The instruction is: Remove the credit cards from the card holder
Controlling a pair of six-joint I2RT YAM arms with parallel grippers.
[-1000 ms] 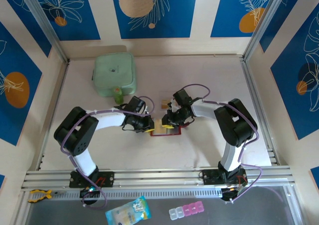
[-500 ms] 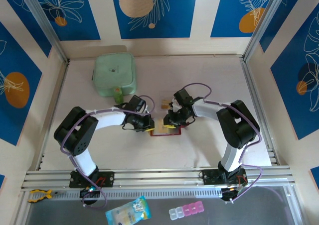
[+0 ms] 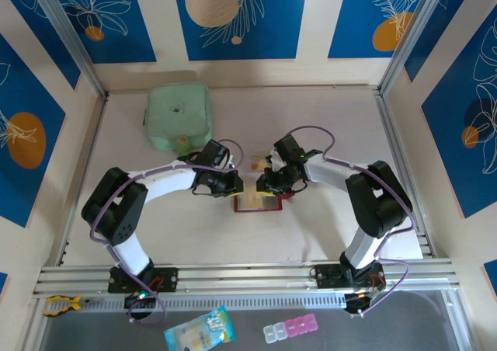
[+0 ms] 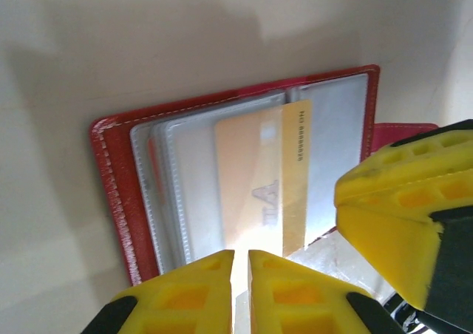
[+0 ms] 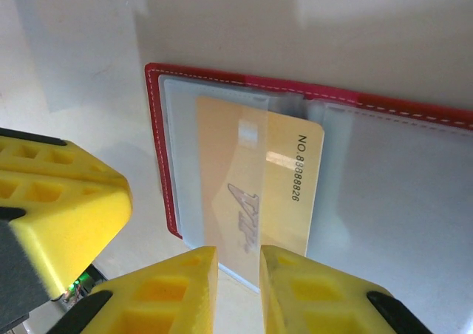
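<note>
item: card holder, dark red, lying open near the middle of the table, clear sleeves facing up.
contents: one gold card, a number printed along one edge, partly slid out of a sleeve.
your left gripper: fingers pressed almost together at the holder's edge; what they pinch, you cannot tell.
your right gripper: fingers slightly apart over the card's near edge; you cannot tell whether they grip it.
far left: mint-green pouch, well apart.
</note>
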